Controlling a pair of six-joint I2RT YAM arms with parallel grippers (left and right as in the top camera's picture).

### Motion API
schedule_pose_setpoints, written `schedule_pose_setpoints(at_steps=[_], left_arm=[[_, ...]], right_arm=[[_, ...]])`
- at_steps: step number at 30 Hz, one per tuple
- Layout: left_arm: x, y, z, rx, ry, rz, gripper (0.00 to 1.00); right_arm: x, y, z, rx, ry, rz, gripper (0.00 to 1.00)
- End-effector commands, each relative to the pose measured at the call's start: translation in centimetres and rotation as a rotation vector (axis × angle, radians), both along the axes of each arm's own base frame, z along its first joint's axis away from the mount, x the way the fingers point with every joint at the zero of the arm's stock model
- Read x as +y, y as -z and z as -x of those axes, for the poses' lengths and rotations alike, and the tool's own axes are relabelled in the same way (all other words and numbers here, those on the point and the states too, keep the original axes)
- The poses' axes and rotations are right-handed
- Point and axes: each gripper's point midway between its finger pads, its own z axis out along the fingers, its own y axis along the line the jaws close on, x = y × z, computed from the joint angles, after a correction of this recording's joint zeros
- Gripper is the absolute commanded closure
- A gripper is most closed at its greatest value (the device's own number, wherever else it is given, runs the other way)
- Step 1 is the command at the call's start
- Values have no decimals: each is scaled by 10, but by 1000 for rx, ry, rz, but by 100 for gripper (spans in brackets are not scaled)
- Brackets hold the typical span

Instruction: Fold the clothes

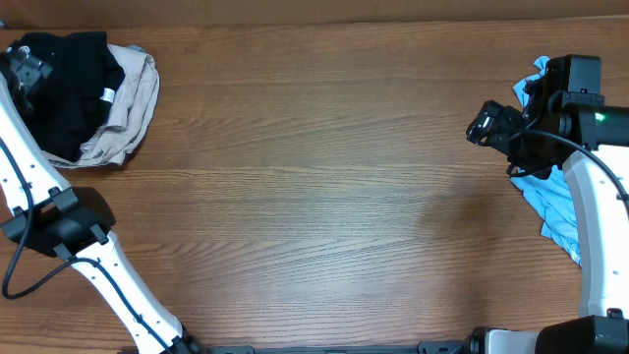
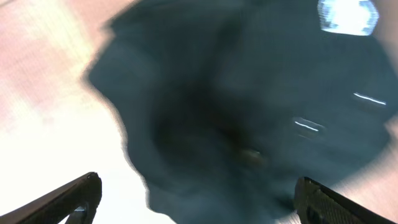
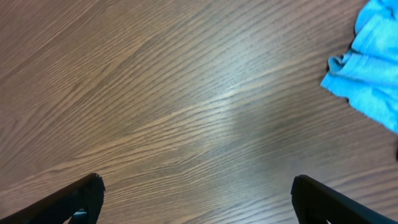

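While the wooden counter (image 1: 314, 177) lies bare across its middle, the clothes are kept at its two ends. A black garment (image 1: 64, 93) is bundled at the far-left corner, resting partly on a beige garment (image 1: 133, 108) that shows along its right and lower edges. A light-blue garment (image 1: 555, 211) is crumpled at the right edge, partly hidden under the right arm. The left hand (image 2: 198, 186) is held over the black garment with its jaws wide and nothing caught between them, though its wrist view is blurred. The right hand (image 3: 196, 183) is likewise spread wide over bare wood, with the light-blue garment just beside it and untouched. A small white mark (image 1: 106, 94) is seen on the black fabric. The step in hand is judged to be the setting-down of the black garment. It would be done well if the left hand were lifted straight up, jaws kept wide, so that no fold is dragged. The light-blue garment should then be taken by one edge and spread flat in the middle.
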Motion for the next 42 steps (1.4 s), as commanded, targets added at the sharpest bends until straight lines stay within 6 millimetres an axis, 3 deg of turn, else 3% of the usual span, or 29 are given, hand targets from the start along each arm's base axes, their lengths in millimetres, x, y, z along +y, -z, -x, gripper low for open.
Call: schedule_pose_setpoints(at_steps=[1,4,6,10,12,18,25,30,42], left_arm=[[-64,-78,-23,-274,391,50,0],[-103,-114,-25,-371,497,57,0],[-129,-133,-22,-394,544,44,0],[-199,-165,-20,-445,680,24,0],[-224,-171,-20,-446,725,4,0],[-271,-163,-26,-390,793,-50,0],[-302,-160,-26,-379,853,-49,0],[-305,-160,-26,-379,858,-47,0],[-305,-160,-26,-379,858,-47,0]], right_arm=[[3,-13,-5,-57,-74,36,1],[9,-44,-6,-143,-93,50,0],[11,-77,-1,-233,-98,62,0],[16,-141,29,-419,-101,78,0],[19,-162,48,-486,-104,83,0],[24,-200,108,-628,-101,104,0],[27,-206,142,-663,-103,112,0],[28,-195,148,-609,-104,103,0],[28,-195,148,-607,-95,95,0]])
